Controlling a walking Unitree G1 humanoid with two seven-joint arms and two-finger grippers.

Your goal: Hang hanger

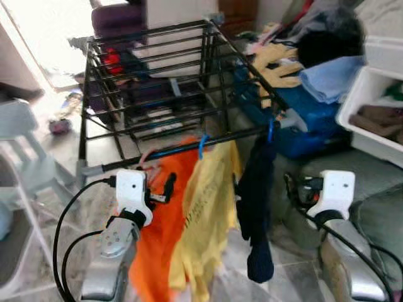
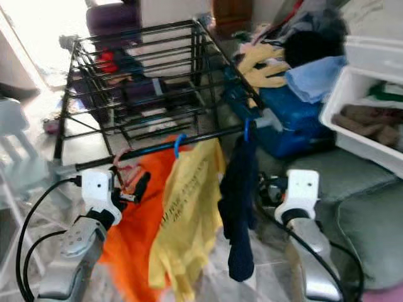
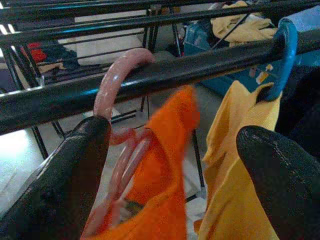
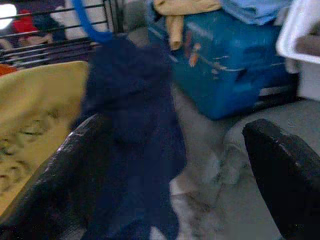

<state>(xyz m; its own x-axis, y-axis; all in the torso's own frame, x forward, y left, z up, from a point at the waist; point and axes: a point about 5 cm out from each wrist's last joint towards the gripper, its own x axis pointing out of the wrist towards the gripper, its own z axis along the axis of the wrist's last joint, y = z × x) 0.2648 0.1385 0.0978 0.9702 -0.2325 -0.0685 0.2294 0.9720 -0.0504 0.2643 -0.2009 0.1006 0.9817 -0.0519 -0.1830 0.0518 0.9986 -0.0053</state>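
A black drying rack [image 1: 157, 75] stands in front of me. Its front rail [image 1: 189, 148] carries three garments. An orange shirt [image 1: 160, 233] hangs on a pink hanger [image 3: 117, 75] whose hook sits over the rail. Beside it are a yellow shirt [image 1: 208, 207] on a blue hanger [image 3: 285, 55] and a navy garment [image 1: 255, 201]. My left gripper [image 1: 162, 187] is open just below the rail, its fingers either side of the pink hanger and orange shirt [image 3: 170, 165]. My right gripper [image 1: 295, 189] is open beside the navy garment [image 4: 130, 125], holding nothing.
A blue box [image 1: 308, 119] topped with yellow and light blue clothes sits behind the rack's right end. A white bin [image 1: 371, 107] is at the far right, above a grey cushion [image 1: 378, 207]. A white folding chair [image 1: 25, 170] stands on the left.
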